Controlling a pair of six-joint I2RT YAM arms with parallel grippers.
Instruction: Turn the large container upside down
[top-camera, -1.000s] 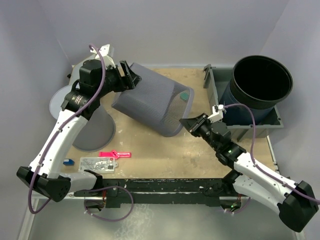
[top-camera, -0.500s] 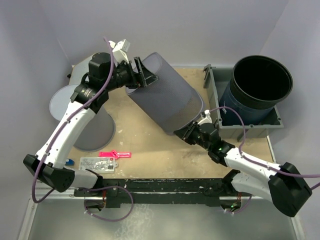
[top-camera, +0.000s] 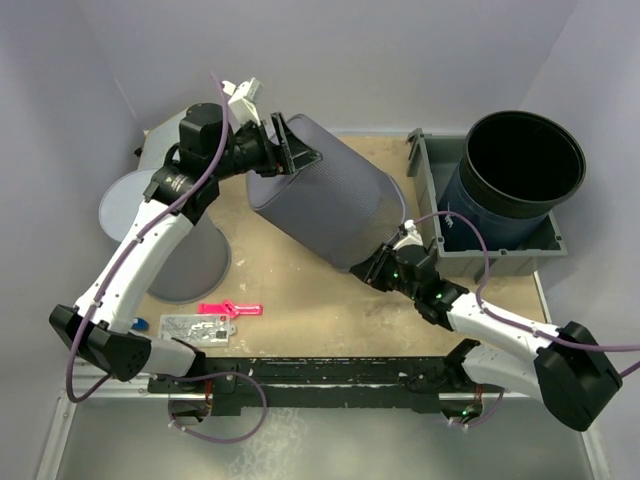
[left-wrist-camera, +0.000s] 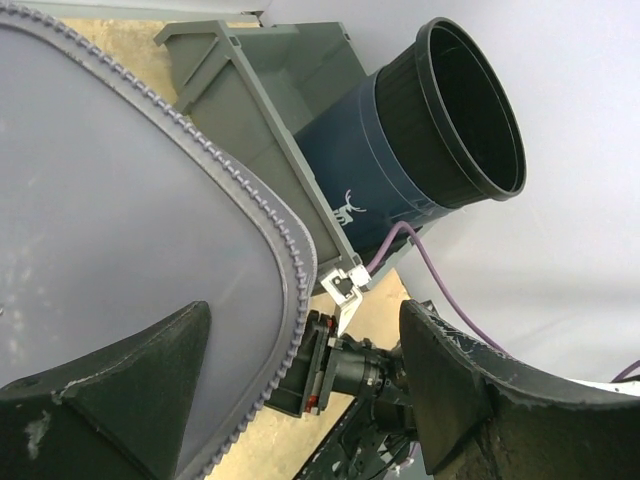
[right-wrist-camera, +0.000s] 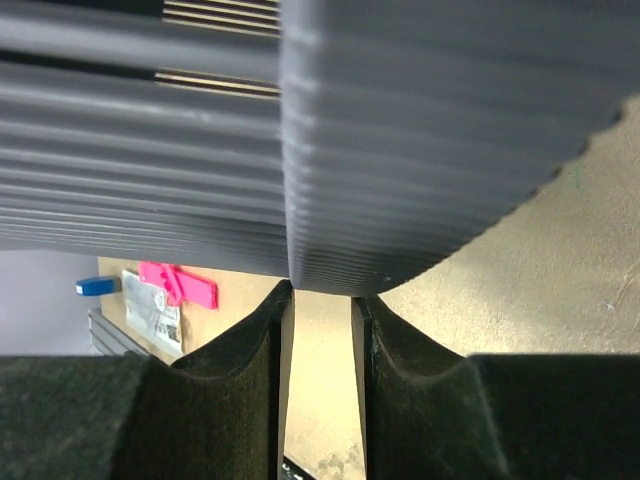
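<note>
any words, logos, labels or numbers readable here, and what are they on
No text can be read in any view.
dark blue pot: a small white logo shaped like an animal, no legible letters.
clear packet on the table: some print, too small to read.

Large grey ribbed container (top-camera: 335, 205) tilted steeply, its flat toothed-edged base raised high, lower end down.
</note>
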